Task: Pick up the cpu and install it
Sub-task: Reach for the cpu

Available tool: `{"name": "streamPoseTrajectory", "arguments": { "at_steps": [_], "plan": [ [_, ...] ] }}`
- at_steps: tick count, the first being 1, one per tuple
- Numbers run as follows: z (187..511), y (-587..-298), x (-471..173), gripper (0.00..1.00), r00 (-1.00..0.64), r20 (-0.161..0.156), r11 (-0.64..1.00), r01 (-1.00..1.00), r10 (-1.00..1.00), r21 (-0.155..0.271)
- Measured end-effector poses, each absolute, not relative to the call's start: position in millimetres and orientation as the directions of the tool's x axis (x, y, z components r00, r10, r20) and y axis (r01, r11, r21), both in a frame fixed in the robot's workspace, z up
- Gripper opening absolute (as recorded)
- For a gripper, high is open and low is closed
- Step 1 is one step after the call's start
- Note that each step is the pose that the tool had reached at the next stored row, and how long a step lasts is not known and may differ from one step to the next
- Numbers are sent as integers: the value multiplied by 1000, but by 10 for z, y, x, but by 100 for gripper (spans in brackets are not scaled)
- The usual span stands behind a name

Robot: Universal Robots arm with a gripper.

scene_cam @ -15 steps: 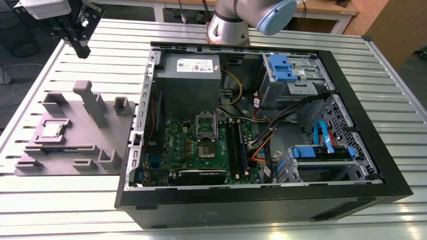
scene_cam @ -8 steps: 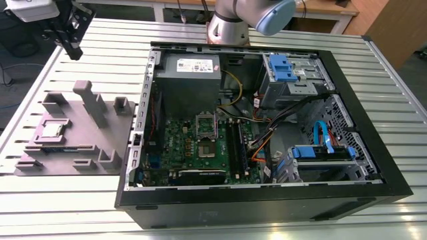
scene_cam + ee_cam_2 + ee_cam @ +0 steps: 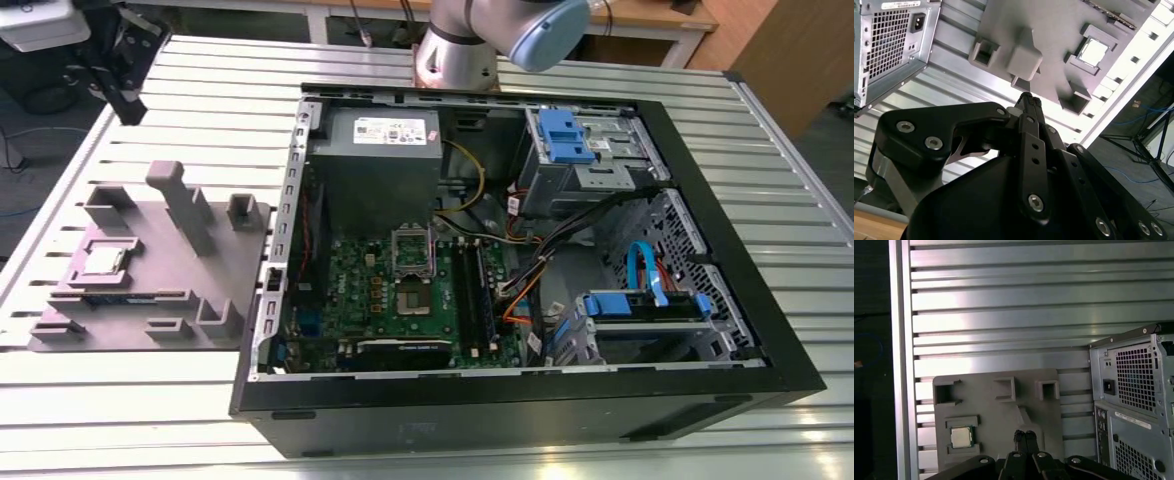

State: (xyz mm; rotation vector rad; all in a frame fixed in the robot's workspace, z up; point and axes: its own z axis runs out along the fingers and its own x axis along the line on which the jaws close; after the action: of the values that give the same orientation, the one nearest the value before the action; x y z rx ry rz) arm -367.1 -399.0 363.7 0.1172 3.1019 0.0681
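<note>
The cpu (image 3: pixel 961 437) is a small square chip with a pale silver top. It lies flat in a square recess of the grey holder block (image 3: pixel 999 415) on the slatted table; it shows again as the cpu (image 3: pixel 107 262) in the exterior view and the cpu (image 3: pixel 1093 51) in the second wrist view. My gripper (image 3: pixel 1025 436) hangs well above the block, its two black fingertips pressed together with nothing between them. It sits a little to one side of the chip, over the block's tall post. The gripper (image 3: pixel 1029 100) looks the same in the second wrist view.
An open computer case (image 3: pixel 747 300) lies on the table beside the holder block (image 3: pixel 147 270), with a green circuit board (image 3: pixel 400 320) and a grey power-supply box (image 3: pixel 380 135) inside. The case's rear panel (image 3: pixel 1134 390) stands close by. The arm's base (image 3: pixel 461 50) rises behind the case.
</note>
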Motion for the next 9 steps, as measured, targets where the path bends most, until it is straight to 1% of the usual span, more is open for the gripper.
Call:
{"name": "streamPoseTrajectory", "arguments": {
  "at_steps": [9],
  "plan": [
    [3569,-3991,-3820,11,-997,-34,996,75,76,45]
  ]
}}
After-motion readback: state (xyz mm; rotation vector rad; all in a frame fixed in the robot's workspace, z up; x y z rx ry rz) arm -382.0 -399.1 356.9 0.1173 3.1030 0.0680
